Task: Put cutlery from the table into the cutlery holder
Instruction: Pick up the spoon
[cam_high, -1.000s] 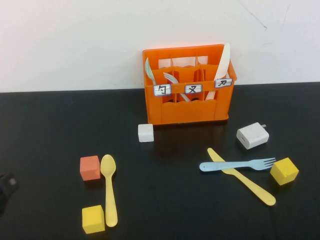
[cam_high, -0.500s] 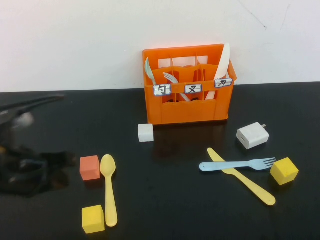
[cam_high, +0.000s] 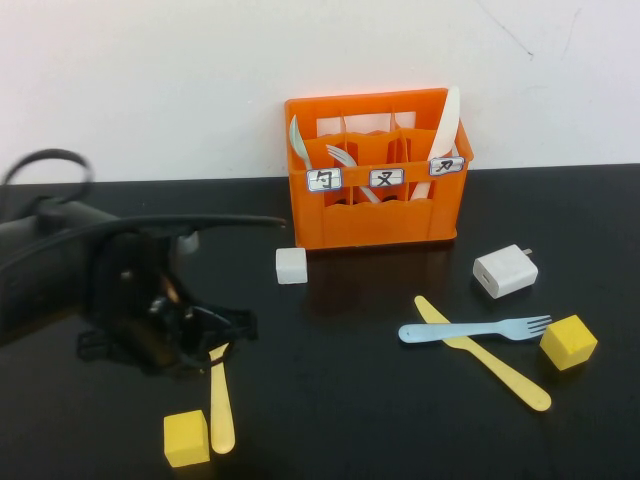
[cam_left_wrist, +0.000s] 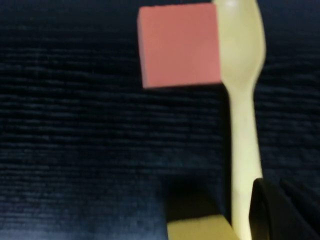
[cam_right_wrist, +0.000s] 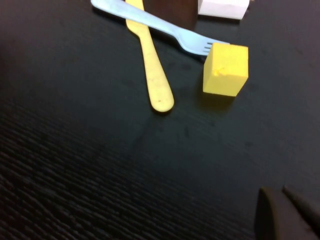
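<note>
The black tabletop carries everything. The left arm reaches in low from the robot's left, blurred, its left gripper clenched shut and empty above the bowl end of the pale yellow spoon, which it hides along with the red cube. The orange cutlery holder stands well beyond the fingers; its three white labels bear black characters. The yellow knife and blue fork lie crossed. The right gripper is shut, hovering near them.
</note>
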